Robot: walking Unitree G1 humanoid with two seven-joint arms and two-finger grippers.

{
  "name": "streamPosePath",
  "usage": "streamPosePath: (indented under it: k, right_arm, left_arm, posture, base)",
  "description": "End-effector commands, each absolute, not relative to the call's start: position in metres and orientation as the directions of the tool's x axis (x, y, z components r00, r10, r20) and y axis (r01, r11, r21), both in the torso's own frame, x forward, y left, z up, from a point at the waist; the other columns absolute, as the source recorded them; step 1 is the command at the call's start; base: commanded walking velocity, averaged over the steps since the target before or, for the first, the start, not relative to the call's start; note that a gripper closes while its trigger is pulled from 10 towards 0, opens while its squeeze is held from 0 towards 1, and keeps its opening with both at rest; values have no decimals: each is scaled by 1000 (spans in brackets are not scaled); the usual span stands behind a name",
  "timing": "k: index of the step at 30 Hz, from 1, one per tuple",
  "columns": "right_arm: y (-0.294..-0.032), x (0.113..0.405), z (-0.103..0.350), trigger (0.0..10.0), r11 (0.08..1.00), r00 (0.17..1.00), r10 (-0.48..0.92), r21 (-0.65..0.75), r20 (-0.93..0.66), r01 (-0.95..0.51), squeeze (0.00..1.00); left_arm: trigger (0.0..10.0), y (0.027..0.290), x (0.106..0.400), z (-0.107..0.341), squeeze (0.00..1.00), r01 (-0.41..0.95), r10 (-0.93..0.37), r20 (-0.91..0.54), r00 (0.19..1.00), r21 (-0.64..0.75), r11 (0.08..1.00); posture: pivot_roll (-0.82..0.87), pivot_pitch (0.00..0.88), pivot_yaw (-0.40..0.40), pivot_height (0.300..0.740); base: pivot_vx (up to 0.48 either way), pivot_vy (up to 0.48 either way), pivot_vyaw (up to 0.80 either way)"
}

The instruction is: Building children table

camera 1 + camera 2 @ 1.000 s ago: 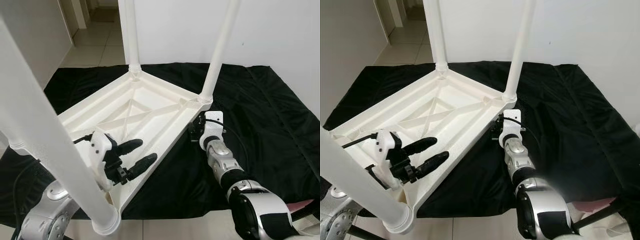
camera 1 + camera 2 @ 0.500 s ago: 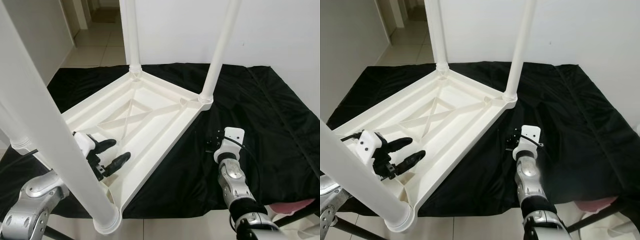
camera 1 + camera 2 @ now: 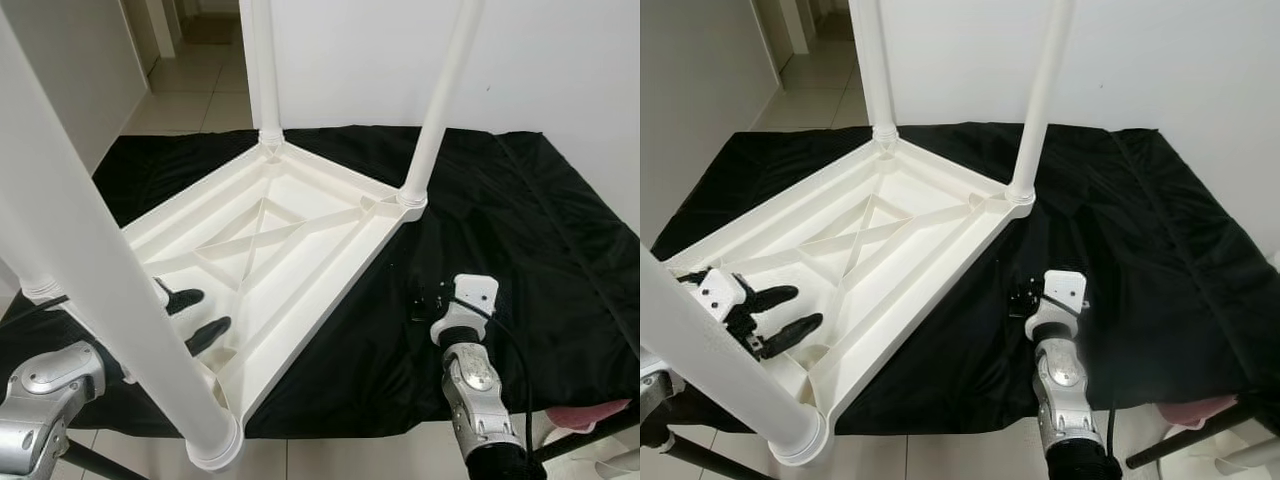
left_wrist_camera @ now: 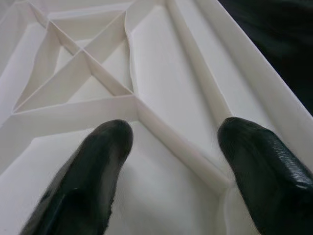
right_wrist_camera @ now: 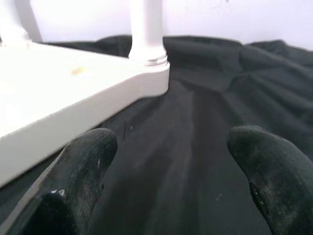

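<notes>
The table top (image 3: 270, 250) lies inverted mid-frame on a black cloth (image 3: 520, 230), legs up for fitting. Left hand (image 4: 171, 161) and right hand (image 5: 171, 171) hover spread, empty.

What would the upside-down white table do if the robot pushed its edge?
The table would probably slide rather than tip, since its flat top lies wide on the black cloth. The cloth might bunch up, being soft and wrinkled. The table looks like hollow ribbed plastic, so likely stiff and light. The left pincer hovers open over it.
</notes>
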State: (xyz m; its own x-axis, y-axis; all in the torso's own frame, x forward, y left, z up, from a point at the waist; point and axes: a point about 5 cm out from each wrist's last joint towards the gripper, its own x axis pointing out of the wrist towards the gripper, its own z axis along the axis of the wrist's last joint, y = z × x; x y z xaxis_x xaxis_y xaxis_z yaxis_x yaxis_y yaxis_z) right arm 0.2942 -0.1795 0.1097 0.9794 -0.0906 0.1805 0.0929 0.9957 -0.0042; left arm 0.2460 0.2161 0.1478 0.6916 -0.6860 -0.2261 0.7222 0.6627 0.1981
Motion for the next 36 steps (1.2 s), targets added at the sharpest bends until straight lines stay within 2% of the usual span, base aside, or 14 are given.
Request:
streamPosePath:
  k: [1, 7, 8, 15, 20, 26, 36]
  right_arm:
    - [-182, 289, 110, 10000, 997, 983, -74, -11, 168, 77, 0]
    - [-188, 285, 105, 10000, 996, 986, -79, -20, 145, 83, 0]
    - [-189, 284, 103, 10000, 996, 987, -80, -27, 138, 84, 0]
    - [-194, 278, 100, 10000, 996, 991, -75, -48, 110, 81, 0]
    - [-195, 280, 102, 10000, 996, 993, -64, -56, 103, 70, 0]
    - [-201, 285, 108, 10000, 995, 992, -57, -75, 115, 66, 0]
    - [-204, 289, 112, 10000, 994, 991, -54, -84, 121, 64, 0]
  left_arm:
    - [10000, 222, 243, 142, 1000, 804, -749, -295, 593, 178, 567]
    - [10000, 227, 243, 139, 1000, 808, -740, -328, 588, 200, 554]
    - [10000, 231, 244, 140, 0, 810, -741, -329, 586, 195, 554]
    - [10000, 249, 243, 139, 0, 825, -734, -383, 561, 187, 534]
    - [10000, 255, 247, 148, 0, 824, -749, -349, 563, 172, 539]
    - [10000, 253, 236, 147, 0, 867, -771, -398, 497, 184, 463]
    - [10000, 253, 232, 138, 0, 891, -765, -459, 453, 203, 406]
  posture:
    - [3, 52, 42, 740]
    - [2, 48, 42, 740]
    - [2, 59, 41, 740]
    - [8, 42, 33, 740]
    - [9, 44, 32, 740]
    - [20, 50, 32, 740]
    - [20, 50, 30, 740]
  base:
    - [0, 0, 0]
    - [0, 0, 0]
    - [0, 0, 0]
    - [0, 0, 0]
    - [0, 0, 0]
    - [0, 0, 0]
    - [0, 0, 0]
